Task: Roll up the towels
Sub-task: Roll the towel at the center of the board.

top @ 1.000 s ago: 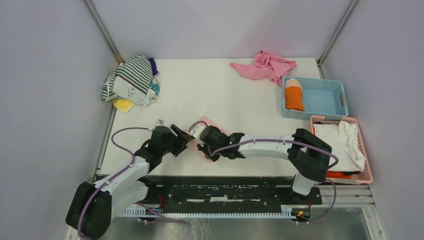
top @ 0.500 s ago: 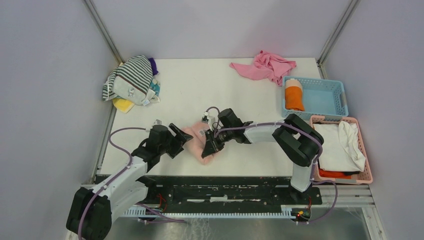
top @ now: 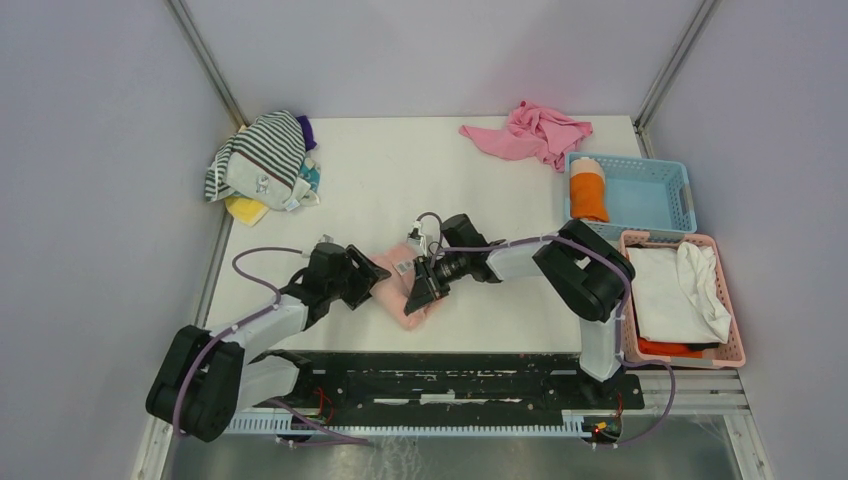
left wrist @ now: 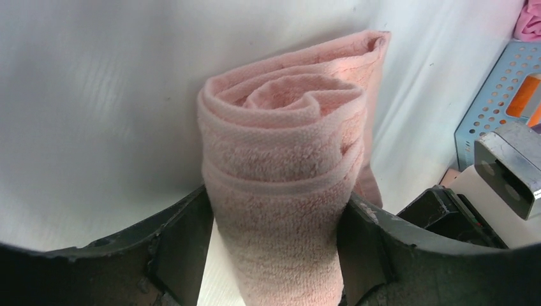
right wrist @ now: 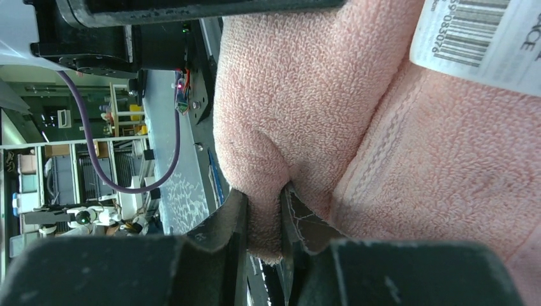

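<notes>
The pale pink towel (top: 400, 292) lies rolled on the table between my two grippers. My left gripper (top: 372, 290) is open around the roll's left end; in the left wrist view the roll (left wrist: 281, 191) sits between its two fingers (left wrist: 182, 245). My right gripper (top: 418, 290) is shut on a fold of the same towel (right wrist: 300, 121), pinched between its two fingers (right wrist: 233, 220). The towel's white label (right wrist: 475, 38) shows at the top right of the right wrist view. The orange towel (top: 588, 192) lies rolled in the blue basket (top: 650, 195).
A bright pink cloth (top: 530, 133) lies at the back of the table. A pile of striped and other cloths (top: 262, 160) is at the back left. A pink basket (top: 725, 300) with white cloth stands at the right edge.
The right gripper turned and shifted slightly. The left gripper closed in on the roll's left end.
</notes>
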You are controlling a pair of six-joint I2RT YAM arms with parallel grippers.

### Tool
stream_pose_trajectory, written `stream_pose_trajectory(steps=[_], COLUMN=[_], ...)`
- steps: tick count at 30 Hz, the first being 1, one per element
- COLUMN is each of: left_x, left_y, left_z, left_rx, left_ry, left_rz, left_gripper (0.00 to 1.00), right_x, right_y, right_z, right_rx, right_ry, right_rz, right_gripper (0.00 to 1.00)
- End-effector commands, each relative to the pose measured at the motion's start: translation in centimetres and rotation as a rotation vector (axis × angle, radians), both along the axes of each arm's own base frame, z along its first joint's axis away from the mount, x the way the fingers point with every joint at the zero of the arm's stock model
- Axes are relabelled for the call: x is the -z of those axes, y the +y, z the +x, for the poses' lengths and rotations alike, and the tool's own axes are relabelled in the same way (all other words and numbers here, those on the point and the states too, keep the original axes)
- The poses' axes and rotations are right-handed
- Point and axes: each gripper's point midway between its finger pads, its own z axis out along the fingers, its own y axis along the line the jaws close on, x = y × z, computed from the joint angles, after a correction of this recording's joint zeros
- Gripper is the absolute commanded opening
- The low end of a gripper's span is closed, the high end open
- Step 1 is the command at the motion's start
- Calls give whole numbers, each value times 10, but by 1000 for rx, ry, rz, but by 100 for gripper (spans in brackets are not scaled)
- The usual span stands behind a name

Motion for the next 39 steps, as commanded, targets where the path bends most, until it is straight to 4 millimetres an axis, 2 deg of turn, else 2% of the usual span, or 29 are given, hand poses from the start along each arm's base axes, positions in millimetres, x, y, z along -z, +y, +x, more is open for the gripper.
stream_pose_trajectory(steps=[1,4,7,12,14,18,21,23,28,30,32,39], left_x=[30,43,48,50,50,47,44,43,42,42,42,44], left_y=[19,19,20,22,21,20,20,20,20,20,19,19], left_z=[0,-9,-13,-18,-20,-19,-19,-19,-20,-20,-19,-21], left_rx=[-10,1,-3,2,3,-1,-5,-8,-12,-12,-10,-13], left_ry=[32,74,84,94,95,88,83,81,81,80,79,79], left_rz=[122,123,120,129,119,110,109,107,102,101,98,90], left_gripper=[71,66,62,59,59,59,59,60,60,60,60,61], right_x=[52,44,26,-7,-23,-60,-81,-86,-80,-72,-55,-6], right_y=[-32,-36,-38,-46,-52,-55,-46,-34,2,14,22,7], right_z=[-22,-15,-5,9,20,29,27,21,4,-1,-5,-1], right_rx=[26,53,98,166,227,282,298,269,173,137,99,25], right_ry=[87,11,-102,-403,-553,-851,-992,-1058,-1187,-1213,-1227,-1257], right_rz=[-240,-272,-283,-405,-470,-568,-589,-595,-645,-659,-679,-850], right_gripper=[16,29,41,63,66,68,71,73,75,76,76,73])
